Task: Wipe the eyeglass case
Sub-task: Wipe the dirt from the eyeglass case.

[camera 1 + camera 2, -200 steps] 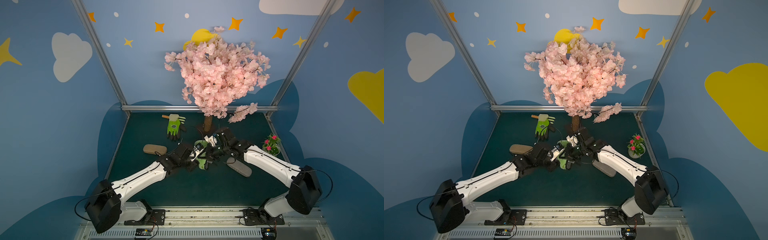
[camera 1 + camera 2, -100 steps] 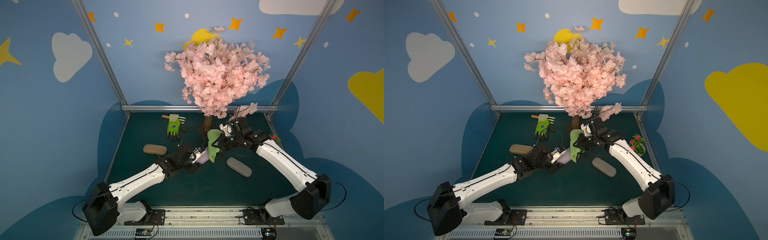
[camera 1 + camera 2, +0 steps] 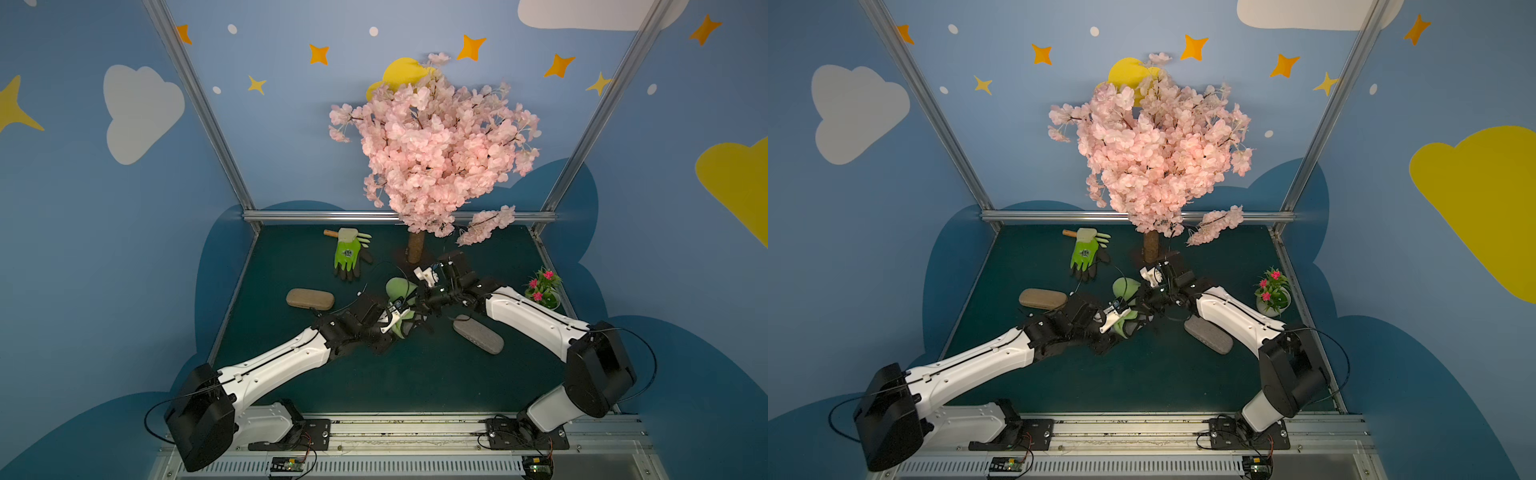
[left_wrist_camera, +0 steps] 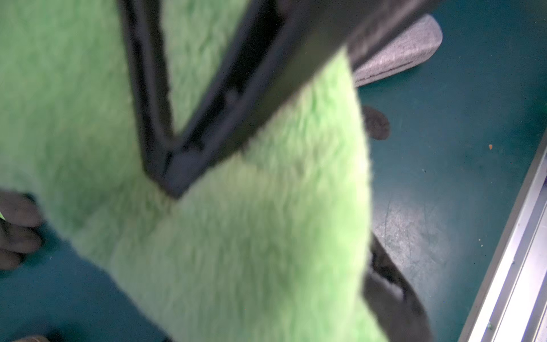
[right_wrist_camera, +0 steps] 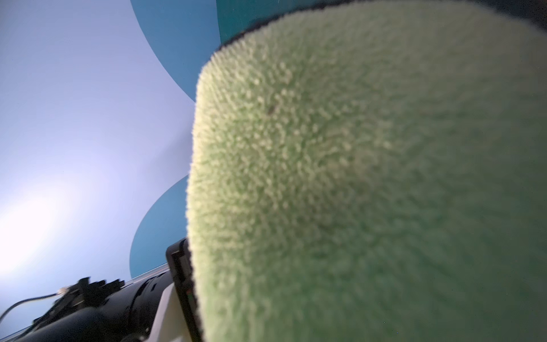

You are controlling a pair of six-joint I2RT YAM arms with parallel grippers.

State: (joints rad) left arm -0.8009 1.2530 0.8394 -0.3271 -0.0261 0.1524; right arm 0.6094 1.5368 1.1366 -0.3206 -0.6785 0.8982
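Right gripper (image 3: pixel 417 306) jaws pinch the green cloth (image 3: pixel 397 287). Left gripper (image 3: pixel 400 325) jaws are covered, cannot tell. Recommend firm, flat strokes.

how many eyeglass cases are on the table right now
2 in plain sight: a brown case on the left side of the mat, and a grey case right of centre. A third may be hidden under the green cloth.

The cloth (image 4: pixel 236 237) is showing a fluffy, matt green pile. The grey case (image 3: pixel 478 335) is looking like rough felt, and the brown case (image 3: pixel 310 298) like grainy cork. The bench (image 4: pixel 444 165) is showing a matt, scuffed surface, and the rail (image 4: pixel 521 251) is gleaming like brushed metal.
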